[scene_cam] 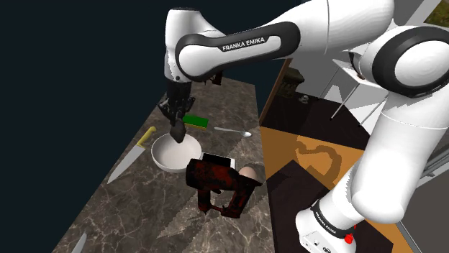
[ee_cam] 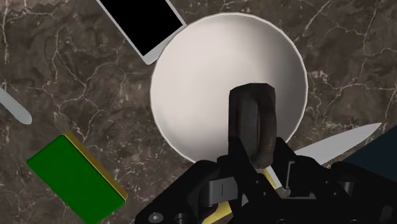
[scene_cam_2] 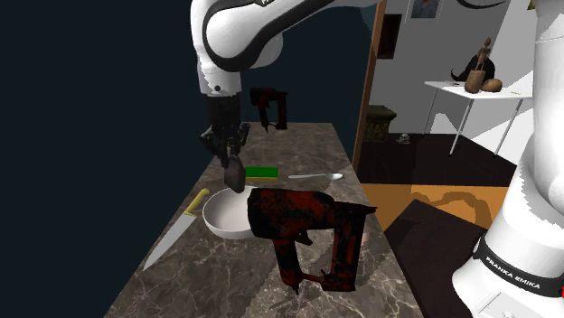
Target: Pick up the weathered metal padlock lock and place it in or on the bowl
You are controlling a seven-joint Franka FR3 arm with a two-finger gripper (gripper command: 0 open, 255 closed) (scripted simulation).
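My black gripper (scene_cam: 177,122) hangs just above the white bowl (scene_cam: 164,156) and is shut on the dark, worn padlock (scene_cam: 178,134), which points down toward the bowl's inside. In the second exterior view the padlock (scene_cam_2: 235,173) hangs from the gripper (scene_cam_2: 228,154) over the far rim of the bowl (scene_cam_2: 221,221). Looking along the gripper (ee_cam: 252,167), the padlock's dark shackle loop (ee_cam: 252,121) sticks out from between the fingers, with the bowl (ee_cam: 203,83) beneath it.
On the dark marble counter (scene_cam: 144,208) a yellow-handled knife (scene_cam: 133,154) lies beside the bowl. A green block (scene_cam: 195,121) and a spoon (scene_cam: 232,131) lie beyond it. A dark red power tool (scene_cam: 219,187), a white-edged black slab (scene_cam: 219,159) and an egg-like thing (scene_cam: 250,172) stand nearer the stand.
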